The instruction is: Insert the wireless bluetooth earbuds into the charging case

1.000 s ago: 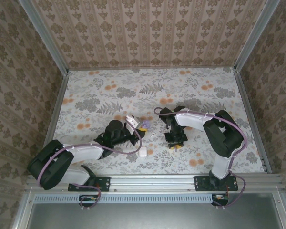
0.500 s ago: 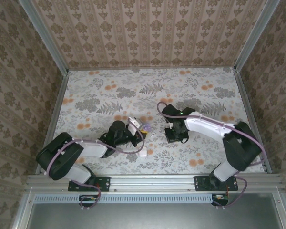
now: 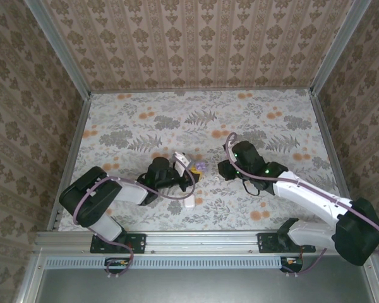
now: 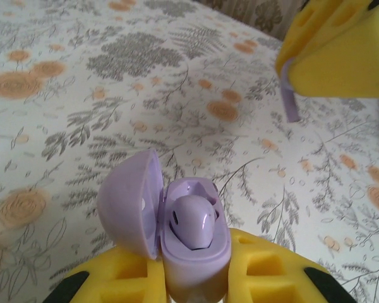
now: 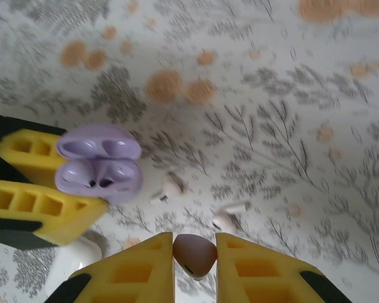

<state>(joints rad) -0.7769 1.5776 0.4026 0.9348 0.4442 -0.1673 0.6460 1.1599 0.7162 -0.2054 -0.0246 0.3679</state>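
My left gripper (image 4: 196, 287) is shut on a small purple charging case (image 4: 199, 255) and holds it upright with the lid (image 4: 129, 202) swung open. One purple earbud (image 4: 192, 221) sits in it. In the top view this case (image 3: 200, 166) is at the table's middle. My right gripper (image 5: 194, 260) is shut on another small purple earbud (image 5: 194, 254), a short way right of the case (image 5: 98, 167) and clear of it. Two white earbuds (image 5: 169, 188) (image 5: 230, 216) lie loose on the table between the grippers. A glossy white case (image 3: 189, 202) lies shut beside the left arm.
The floral tablecloth (image 3: 177, 120) covers the table, with patterned walls on three sides and a metal rail (image 3: 202, 238) at the near edge. The right gripper's yellow finger (image 4: 341, 50) hangs at the upper right of the left wrist view. The far half of the table holds only cloth.
The right arm has stretched out low, and its gripper has moved up and left towards the purple case, still holding the earbud. The left gripper has shifted slightly right with the case.
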